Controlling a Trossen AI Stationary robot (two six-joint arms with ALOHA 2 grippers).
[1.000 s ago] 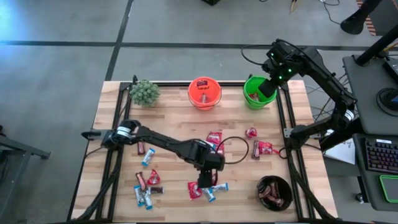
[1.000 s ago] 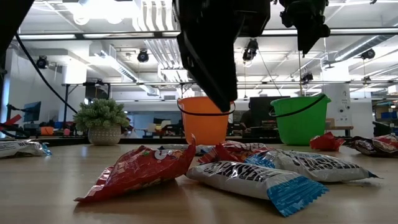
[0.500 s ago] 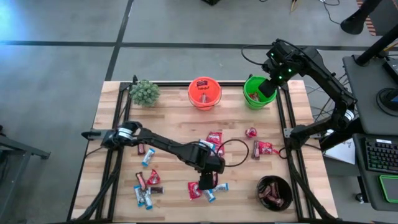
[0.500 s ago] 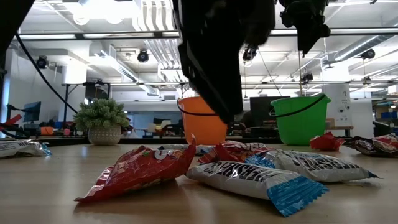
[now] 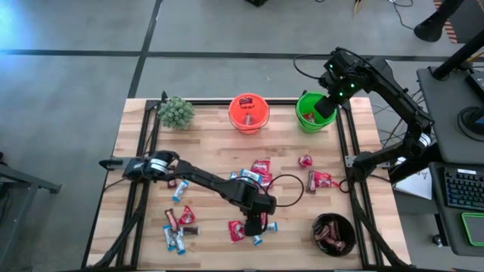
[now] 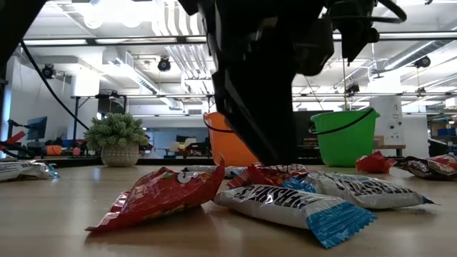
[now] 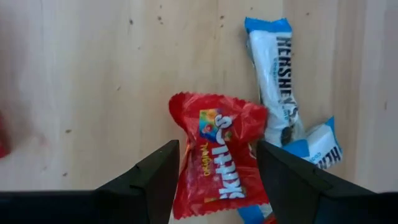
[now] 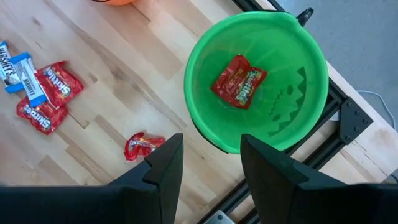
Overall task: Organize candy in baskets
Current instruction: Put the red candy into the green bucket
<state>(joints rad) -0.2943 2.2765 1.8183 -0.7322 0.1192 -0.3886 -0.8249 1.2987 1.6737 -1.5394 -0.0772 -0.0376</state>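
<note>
Since a moment ago the left gripper (image 5: pixel 253 225) has dropped lower over the tabletop (image 5: pixel 212 151), jaws spread around a red Skittles packet (image 7: pixel 222 163), not yet pinching it. Its wrist view shows two blue-and-white bars (image 7: pixel 275 79) beside it. Three baskets: orange pail (image 5: pixel 249 112), green pail (image 5: pixel 311 112), black bowl (image 5: pixel 333 233). Right gripper (image 5: pixel 325 106) hovers open, empty, above the green pail's single red packet (image 8: pixel 239 79).

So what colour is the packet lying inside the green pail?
Red packet, clearest in the right wrist view.
</note>
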